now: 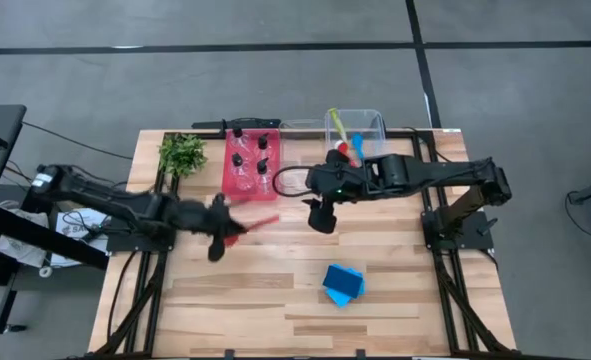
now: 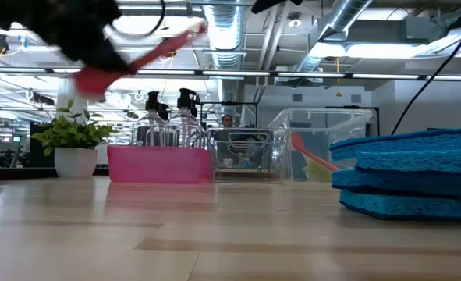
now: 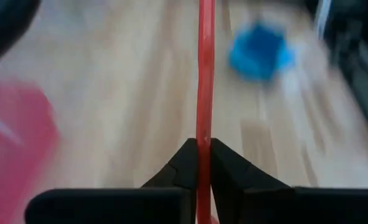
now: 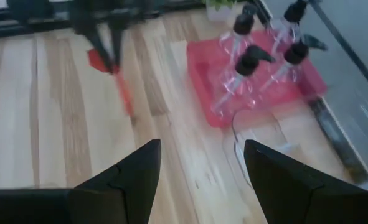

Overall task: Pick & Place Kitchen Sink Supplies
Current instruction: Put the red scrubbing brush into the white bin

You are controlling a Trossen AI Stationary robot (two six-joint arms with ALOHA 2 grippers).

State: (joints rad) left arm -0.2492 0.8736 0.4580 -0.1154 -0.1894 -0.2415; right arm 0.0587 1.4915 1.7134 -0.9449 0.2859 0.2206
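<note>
We note the left gripper (image 1: pixel 218 232) clamped tight on the red utensil (image 1: pixel 253 226), lifted clear of the table (image 1: pixel 275 320); its handle runs straight out ahead of the fingers (image 3: pixel 230 180). Blue sponges (image 1: pixel 343 284) lie beyond its tip. The right gripper (image 1: pixel 321 216) hangs with jaws parted, holding nothing, just beside the red bin (image 1: pixel 247 185) of bottles (image 1: pixel 238 160).

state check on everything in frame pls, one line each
Left claw: shut on red utensil, lifted off table.
Right claw: open, empty, near the red bin.
Red utensil: held, airborne.
Four bottles: upright in red bin.
Blue sponges: stacked on table.
Clear bin: holds brushes.
</note>
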